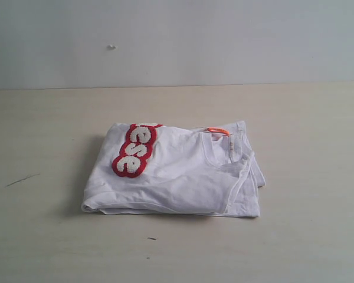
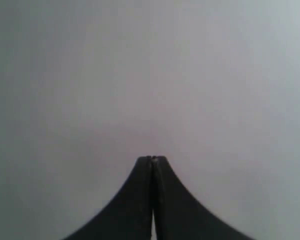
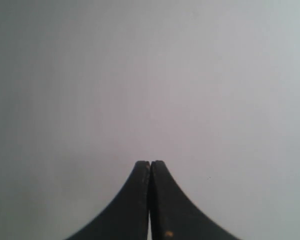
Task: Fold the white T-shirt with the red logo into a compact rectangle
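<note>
Both left gripper (image 2: 152, 158) and right gripper (image 3: 150, 162) pressed together, empty.
I see the white T-shirt (image 1: 177, 177) mid-way across the desk (image 1: 47, 247), already a compact rectangle, red logo (image 1: 135, 150) on top; folding looks done.

— Left wrist camera, what is in frame?
— The left gripper (image 2: 153, 159), black, jaws pressed together, nothing between them.
— And behind it?
— A plain pale grey surface (image 2: 150, 70), blurred, with no detail to read.
</note>
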